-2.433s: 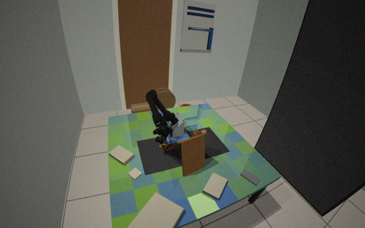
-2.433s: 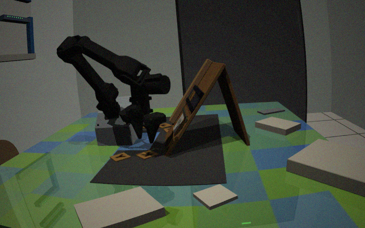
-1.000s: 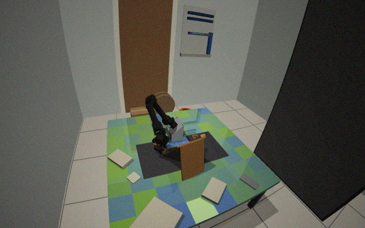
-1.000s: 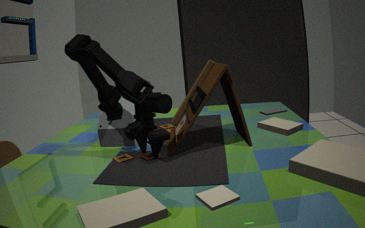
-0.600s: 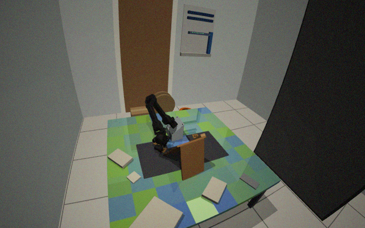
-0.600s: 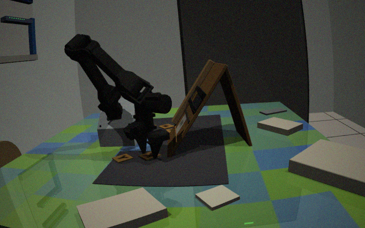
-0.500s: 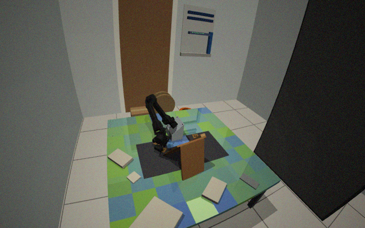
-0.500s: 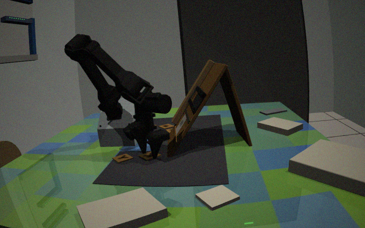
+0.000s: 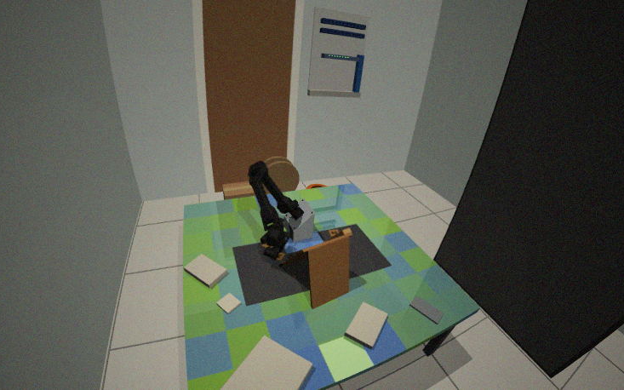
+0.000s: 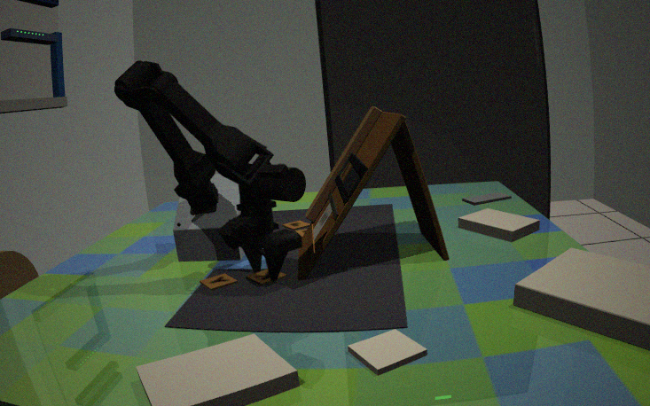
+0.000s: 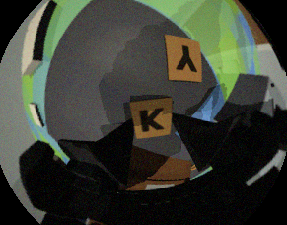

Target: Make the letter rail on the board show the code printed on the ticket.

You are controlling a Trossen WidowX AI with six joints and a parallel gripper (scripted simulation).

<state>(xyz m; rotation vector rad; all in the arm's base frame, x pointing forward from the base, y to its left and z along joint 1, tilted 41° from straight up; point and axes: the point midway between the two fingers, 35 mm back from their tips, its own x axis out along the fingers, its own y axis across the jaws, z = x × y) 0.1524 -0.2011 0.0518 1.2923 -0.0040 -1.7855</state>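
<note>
An orange tile marked K lies on the dark mat at the foot of the slanted brown board. My gripper is down at the mat and shut on the K tile, one finger on each side. A tile marked Y lies flat just left of it. Another orange tile lies behind, close to the board's face. The board's dark rail runs up its slanted face. I cannot read the ticket.
The arm's grey base block stands behind the gripper. Pale slabs lie around the mat on the checkered counter. A thin dark grey slab lies near the far edge.
</note>
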